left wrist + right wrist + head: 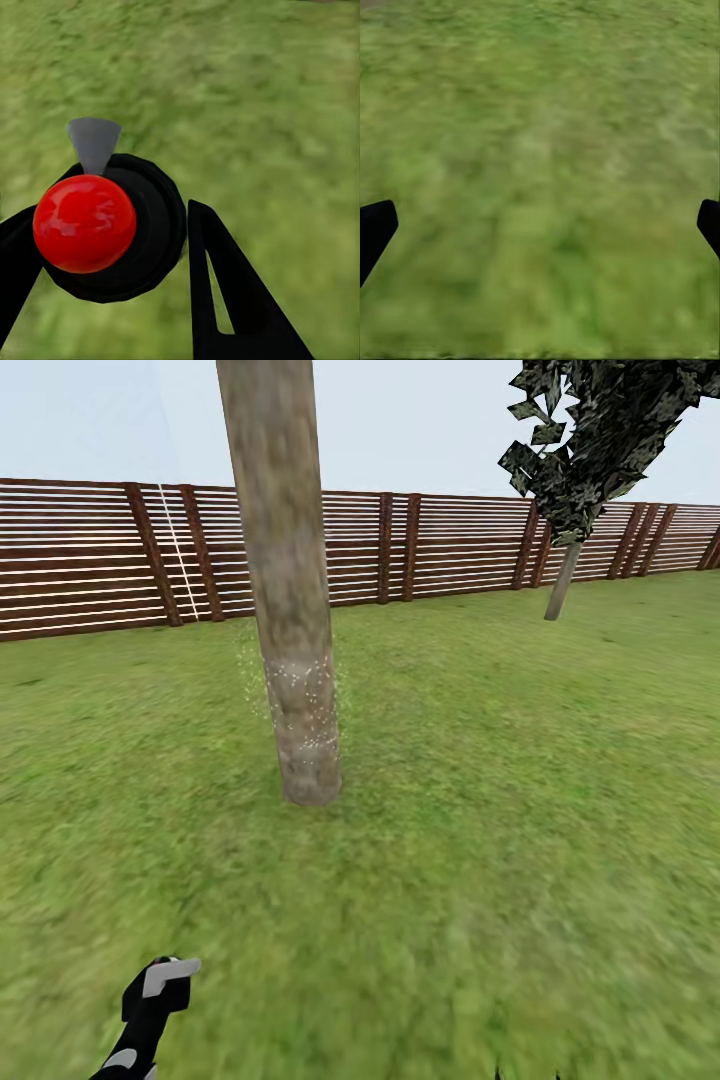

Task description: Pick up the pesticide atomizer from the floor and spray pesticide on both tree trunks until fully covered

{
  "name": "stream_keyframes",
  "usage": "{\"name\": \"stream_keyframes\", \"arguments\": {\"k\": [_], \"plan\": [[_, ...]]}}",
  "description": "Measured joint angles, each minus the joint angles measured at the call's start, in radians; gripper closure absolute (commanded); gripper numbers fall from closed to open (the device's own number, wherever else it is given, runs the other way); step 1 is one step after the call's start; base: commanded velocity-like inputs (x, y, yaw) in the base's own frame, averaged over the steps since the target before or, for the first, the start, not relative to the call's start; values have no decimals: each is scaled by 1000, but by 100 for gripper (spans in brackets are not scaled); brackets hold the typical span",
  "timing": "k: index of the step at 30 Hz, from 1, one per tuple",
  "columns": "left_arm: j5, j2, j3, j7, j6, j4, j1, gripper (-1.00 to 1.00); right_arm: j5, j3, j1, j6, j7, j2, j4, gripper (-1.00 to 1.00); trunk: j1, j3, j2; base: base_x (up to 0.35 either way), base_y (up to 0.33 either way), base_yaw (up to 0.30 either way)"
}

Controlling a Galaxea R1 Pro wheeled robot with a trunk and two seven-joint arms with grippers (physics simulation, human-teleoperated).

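In the garden, one of the trees stands right ahead of me, its thick mottled tree trunk (290, 610) rising from the lawn. Fine white specks of spray (300, 695) hang around its lower part. The pesticide atomizer (160, 985), black with a grey nozzle, shows at the lower left, pointing toward the trunk from well short of it. My left gripper (112, 217) is shut on the atomizer (112, 225), whose red round top and grey nozzle sit between the black fingers (225, 300). My right gripper (540, 225) is open over bare grass. The second tree (562, 582) leans at the far right, with dark foliage above.
A reddish-brown slat fence (440, 545) runs across the back of the lawn. Grass (500, 860) spreads all around the near trunk.
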Motion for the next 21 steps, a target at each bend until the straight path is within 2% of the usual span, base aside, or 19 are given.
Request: {"name": "stream_keyframes", "arguments": {"k": [4, 21], "plan": [[10, 1, 0, 0, -1, -2, 0, 100, 0, -1, 0, 0, 0, -1, 20, -100, 0, 0, 0, 0, 0, 0], [10, -1, -2, 1, -2, -8, 3, 100, 1, -1, 0, 0, 0, -1, 21, -100, 0, 0, 0, 0, 0, 0]]}}
